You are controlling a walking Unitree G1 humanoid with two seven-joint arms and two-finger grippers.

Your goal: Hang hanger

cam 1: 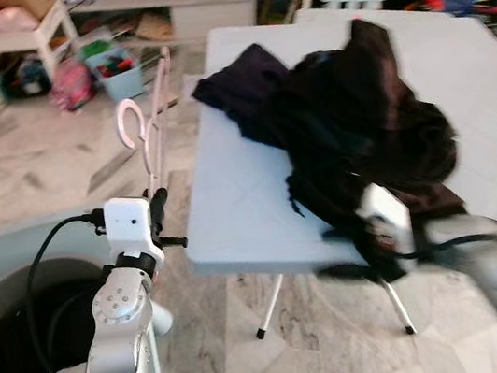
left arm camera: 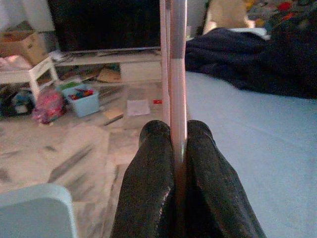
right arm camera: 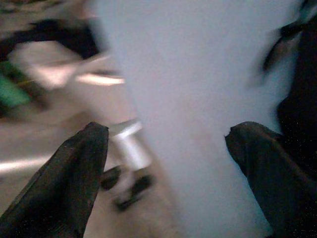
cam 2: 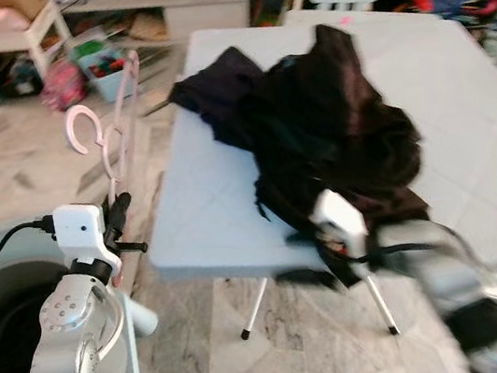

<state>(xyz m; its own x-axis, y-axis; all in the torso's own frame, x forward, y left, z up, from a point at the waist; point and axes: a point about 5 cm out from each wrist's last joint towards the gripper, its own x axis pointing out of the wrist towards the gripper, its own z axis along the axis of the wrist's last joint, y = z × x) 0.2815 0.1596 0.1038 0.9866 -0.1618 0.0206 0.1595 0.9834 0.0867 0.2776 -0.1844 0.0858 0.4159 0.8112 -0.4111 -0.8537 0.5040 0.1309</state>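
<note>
The left gripper (left arm camera: pixel 177 148) clenched the pink hanger (cam 1: pixel 150 131) upright beside the table (cam 1: pixel 234 217); the right gripper (right arm camera: pixel 166 163) gaped. Steady transport seemed wise.

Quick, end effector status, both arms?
Left end effector: closed on the pink hanger.
Right end effector: open, holding nothing, by the table edge.

Pink plastic hanger (cam 1: pixel 147 131), thin and pale, standing nearly upright with its hook curling at the top left. Its lower end is pinched in the left gripper (left arm camera: pixel 173 148), just off the table's (cam 1: pixel 234 217) left edge, over the floor.
</note>
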